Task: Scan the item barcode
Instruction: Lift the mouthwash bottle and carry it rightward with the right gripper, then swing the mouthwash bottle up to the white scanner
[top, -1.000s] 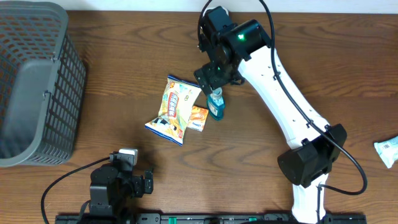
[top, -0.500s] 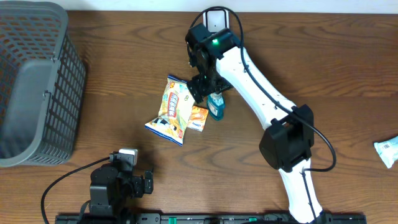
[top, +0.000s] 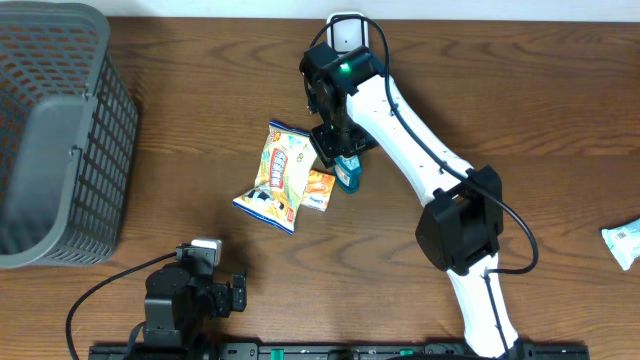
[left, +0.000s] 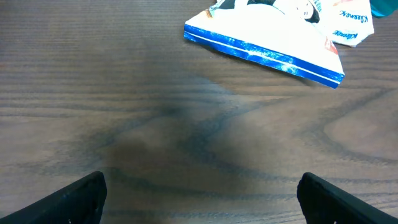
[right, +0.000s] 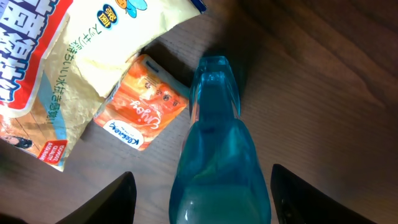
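A small blue bottle (top: 348, 172) stands on the wooden table beside an orange packet (top: 320, 189) and a yellow snack bag (top: 281, 174). My right gripper (top: 336, 143) hangs right over it. In the right wrist view the blue bottle (right: 217, 155) sits between the two dark fingers (right: 112, 199), with a gap of table on each side, so the right gripper (right: 202, 194) is open and touches nothing. My left gripper (top: 236, 288) rests at the table's front edge. It is open (left: 202, 194) over bare wood, with the snack bag's blue edge (left: 267, 53) ahead.
A grey mesh basket (top: 55, 130) fills the far left. A white packet (top: 625, 243) lies at the right edge. A small white device (top: 347, 30) stands at the back, behind the right arm. The orange packet (right: 140, 112) lies just left of the bottle's base.
The right arm swung left and down over the blue bottle, and its fingers have drawn closer together. The left arm has not moved.
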